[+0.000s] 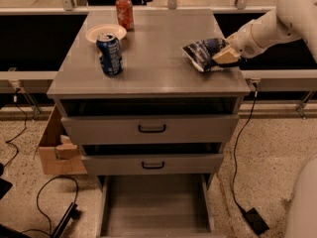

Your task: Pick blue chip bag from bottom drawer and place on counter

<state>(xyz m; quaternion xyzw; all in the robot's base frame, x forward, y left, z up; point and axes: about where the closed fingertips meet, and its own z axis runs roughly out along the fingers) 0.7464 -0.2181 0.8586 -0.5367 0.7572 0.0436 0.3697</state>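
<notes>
The blue chip bag (203, 53), dark navy crinkled foil with white lettering, lies over the right part of the counter (153, 58). My gripper (223, 55) reaches in from the right and is opening at the bag's right end, low over the counter near its right edge. The bottom drawer (154, 207) is pulled out at the foot of the cabinet and shows a bare grey tray.
A blue soda can (109, 53) stands on the counter's left. A white plate (105, 32) and a red can (125, 12) sit at the back left. A cardboard box (57, 148) and cables (47, 192) lie on the floor to the left. A power cord (240, 177) runs down on the right.
</notes>
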